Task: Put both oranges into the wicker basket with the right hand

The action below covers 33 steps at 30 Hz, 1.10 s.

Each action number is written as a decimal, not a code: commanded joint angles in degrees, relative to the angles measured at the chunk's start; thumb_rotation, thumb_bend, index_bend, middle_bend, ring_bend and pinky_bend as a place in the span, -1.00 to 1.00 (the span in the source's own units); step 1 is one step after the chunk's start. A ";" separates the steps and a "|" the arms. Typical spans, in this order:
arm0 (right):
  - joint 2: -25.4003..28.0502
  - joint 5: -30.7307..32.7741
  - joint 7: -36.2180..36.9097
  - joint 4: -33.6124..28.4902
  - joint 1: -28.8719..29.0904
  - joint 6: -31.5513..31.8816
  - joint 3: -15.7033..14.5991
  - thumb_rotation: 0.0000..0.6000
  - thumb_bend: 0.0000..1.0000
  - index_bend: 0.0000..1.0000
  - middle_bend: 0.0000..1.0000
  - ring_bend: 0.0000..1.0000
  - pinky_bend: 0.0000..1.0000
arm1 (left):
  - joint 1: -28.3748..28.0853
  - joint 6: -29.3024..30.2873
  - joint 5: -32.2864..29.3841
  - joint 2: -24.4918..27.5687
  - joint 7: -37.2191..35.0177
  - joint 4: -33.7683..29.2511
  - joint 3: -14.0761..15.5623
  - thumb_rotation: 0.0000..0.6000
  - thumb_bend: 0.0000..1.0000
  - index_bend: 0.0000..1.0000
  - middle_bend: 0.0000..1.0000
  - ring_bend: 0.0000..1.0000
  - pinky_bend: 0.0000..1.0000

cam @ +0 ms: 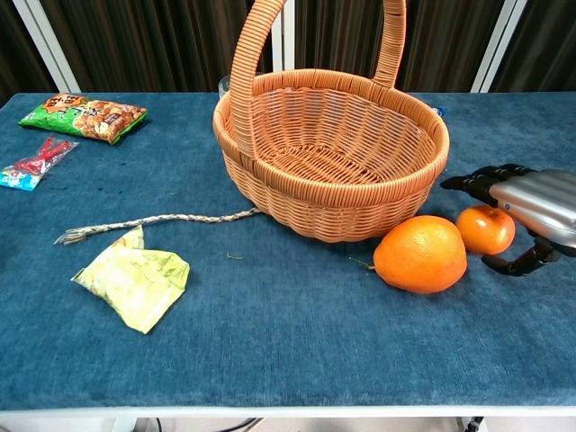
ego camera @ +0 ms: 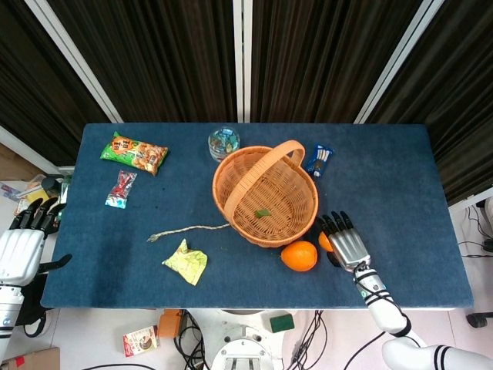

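A wicker basket [ego camera: 266, 194] with a tall handle is seen in the middle of the blue table [ego camera: 400, 185]. Just in front of the basket, a big orange [ego camera: 299, 255] is found on the cloth, and a small orange [cam: 485, 229] is set right beside it, on the side away from the yellow wrapper. The two oranges are close together, and the big one is almost touching the basket wall. Both oranges are outside the basket. The right hand [ego camera: 347, 240] is held low beside the small orange, with its fingers [cam: 477, 180] reaching behind the fruit and its thumb curled low on the near side. The fruit is not squeezed or lifted, so the hand is seen as open, with nothing held in it. The left hand [ego camera: 21, 245] is kept far from the basket, off the table edge, with its fingers apart and nothing in it. A small green leaf [ego camera: 263, 213] is seen inside the basket. A rope [ego camera: 187, 230] is laid on the cloth from the basket wall outward, and a crumpled yellow wrapper [ego camera: 186, 262] is found near the rope's far end. A green snack bag [ego camera: 134, 153] and a red candy packet [ego camera: 120, 190] are placed well away from the basket. A glass jar [ego camera: 223, 142] and a blue packet [ego camera: 319, 160] are set just behind the basket.
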 commanded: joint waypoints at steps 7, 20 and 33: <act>-0.05 -2.74 2.02 1.13 0.08 1.62 -0.86 1.00 -0.19 -0.24 -0.29 -0.46 -0.06 | -0.31 -0.86 -0.72 0.10 0.07 -0.22 -0.01 0.99 -1.00 -0.72 -0.83 -0.94 -0.64; 8.57 -5.32 2.06 -11.41 -1.37 7.53 0.32 1.00 -0.15 0.00 -0.13 -0.29 0.10 | -0.37 -1.07 -0.59 0.30 0.56 -0.74 0.22 0.99 -1.00 -0.72 -0.83 -0.94 -0.64; 11.03 -5.38 -6.74 -22.66 5.70 6.48 8.19 1.00 -0.14 0.00 -0.11 -0.28 0.13 | -0.22 -0.60 -0.45 0.08 1.88 -1.19 0.29 0.99 -1.00 -0.72 -0.83 -0.94 -0.64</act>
